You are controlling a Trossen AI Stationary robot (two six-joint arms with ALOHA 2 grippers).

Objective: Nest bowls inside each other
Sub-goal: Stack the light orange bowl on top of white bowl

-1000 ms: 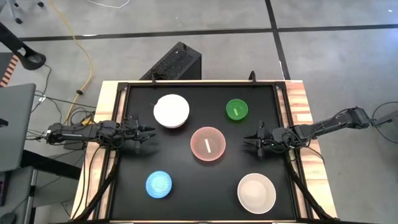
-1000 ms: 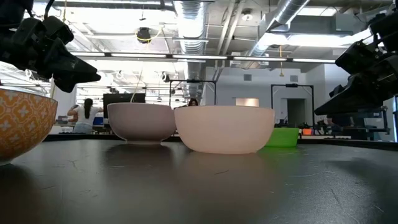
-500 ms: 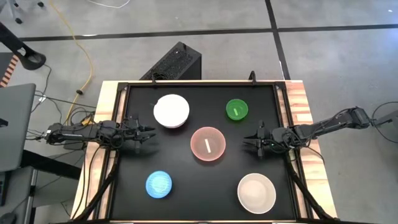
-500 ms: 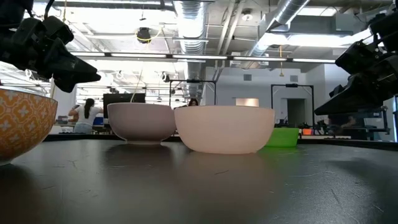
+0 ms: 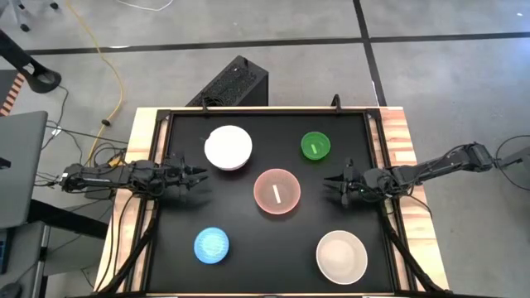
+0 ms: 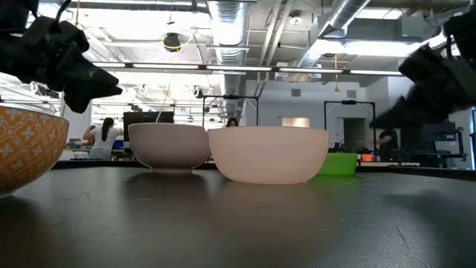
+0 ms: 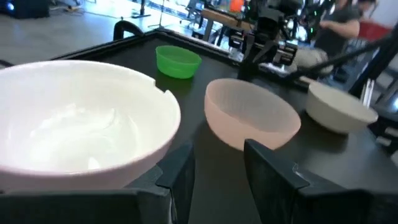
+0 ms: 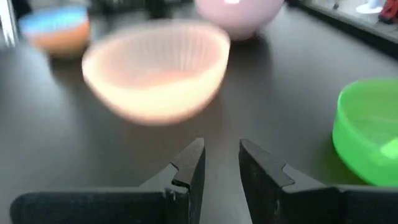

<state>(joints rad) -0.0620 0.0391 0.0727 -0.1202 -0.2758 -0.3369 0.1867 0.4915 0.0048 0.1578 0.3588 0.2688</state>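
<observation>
Five bowls stand upright and apart on the black table (image 5: pixel 178 265): a white one (image 5: pixel 228 147) far left, a small green one (image 5: pixel 315 146) far right, a pale pink one (image 5: pixel 277 191) in the middle, a light blue one (image 5: pixel 211 245) near left, and a cream one (image 5: pixel 341 256) near right. My left gripper (image 5: pixel 201 175) hovers open at the left edge, below the white bowl (image 7: pixel 81 124) in the high view. My right gripper (image 5: pixel 328 182) hovers open right of the pink bowl (image 8: pixel 155 68), its fingers empty (image 8: pixel 217 165).
A raised black rim (image 5: pixel 265 110) frames the table, with wooden strips (image 5: pixel 412 141) outside it. Bare table lies between the bowls. Cables and a black box (image 5: pixel 236 81) lie on the floor beyond the far edge. In the low view, a room with people shows behind the table.
Both grippers stay in place above the table. My right gripper has tipped a little, and my left has rolled slightly. No bowl has moved.
</observation>
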